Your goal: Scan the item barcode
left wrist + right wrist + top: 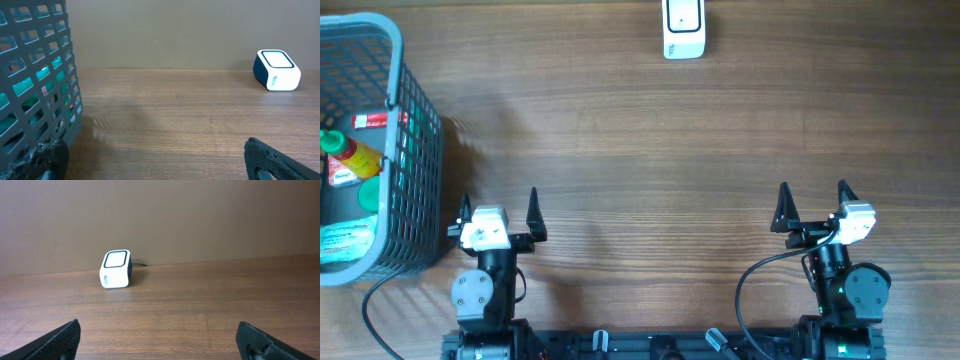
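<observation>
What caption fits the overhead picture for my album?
Both open, left gripper and right gripper face the scanner; basket sits at left.

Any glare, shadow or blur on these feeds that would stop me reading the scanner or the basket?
Overhead: even light, no glare, a faint shadow just right of the basket; the scanner is clipped by the top edge. Left wrist: scanner sharp, basket mesh very close and slightly soft, its contents hard to read through the holes. Right wrist: scanner crisp and evenly lit, no glare.
</observation>
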